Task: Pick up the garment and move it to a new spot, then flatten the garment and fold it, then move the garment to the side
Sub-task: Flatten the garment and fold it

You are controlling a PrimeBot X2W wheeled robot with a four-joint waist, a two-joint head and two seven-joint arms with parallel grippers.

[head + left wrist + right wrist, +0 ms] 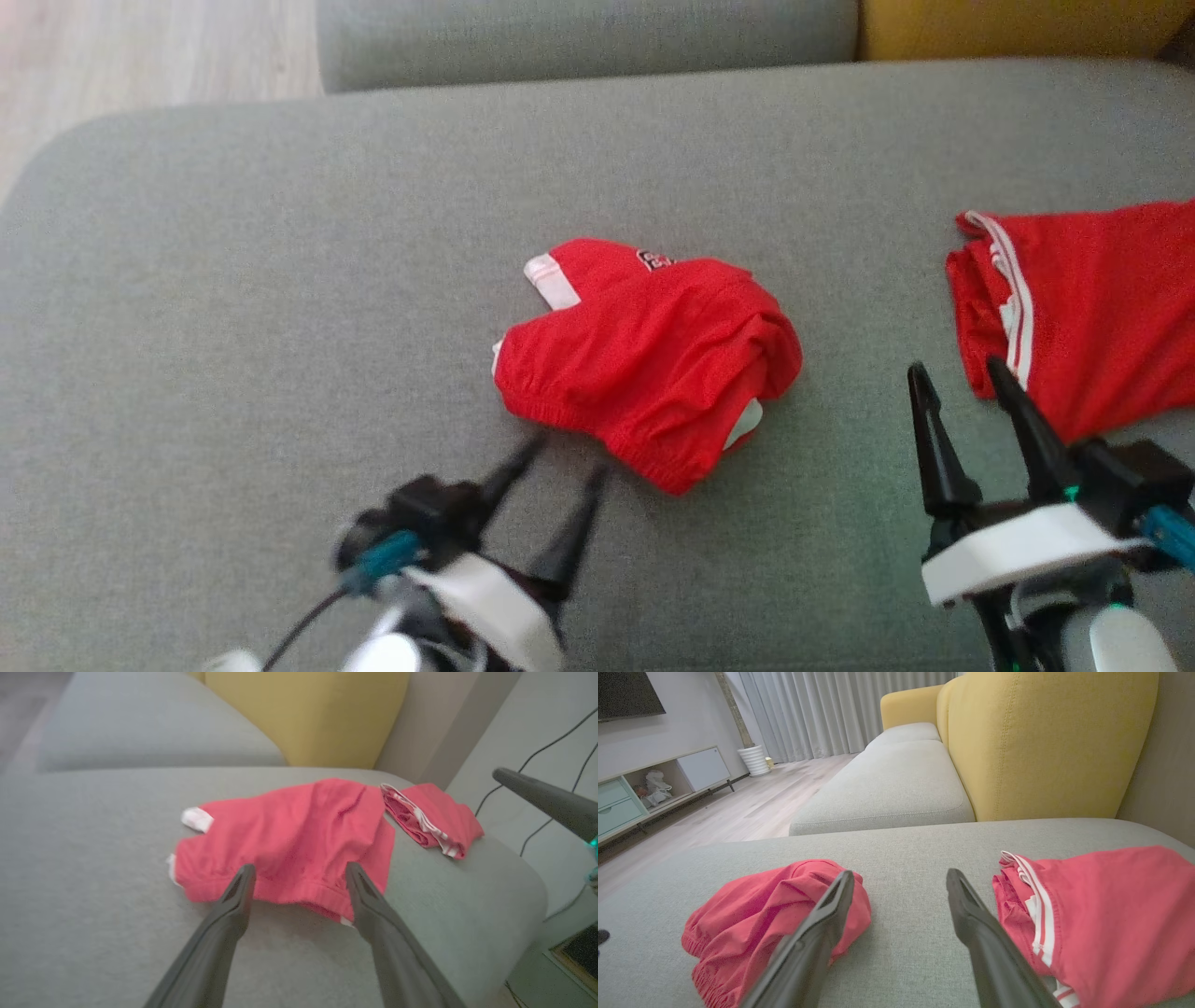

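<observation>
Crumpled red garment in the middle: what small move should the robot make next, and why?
Probably ease the left claw forward and close it on the near elastic hem of the garment: the claw is open, its tips close to that hem, and the garment lies bunched, unheld.

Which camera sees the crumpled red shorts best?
The head view: it shows the crumpled red shorts whole, from above. The left wrist view is blurry, the left gripper's fingers crossing their near edge. The right wrist view catches most of them, partly behind the right gripper's finger.
</observation>
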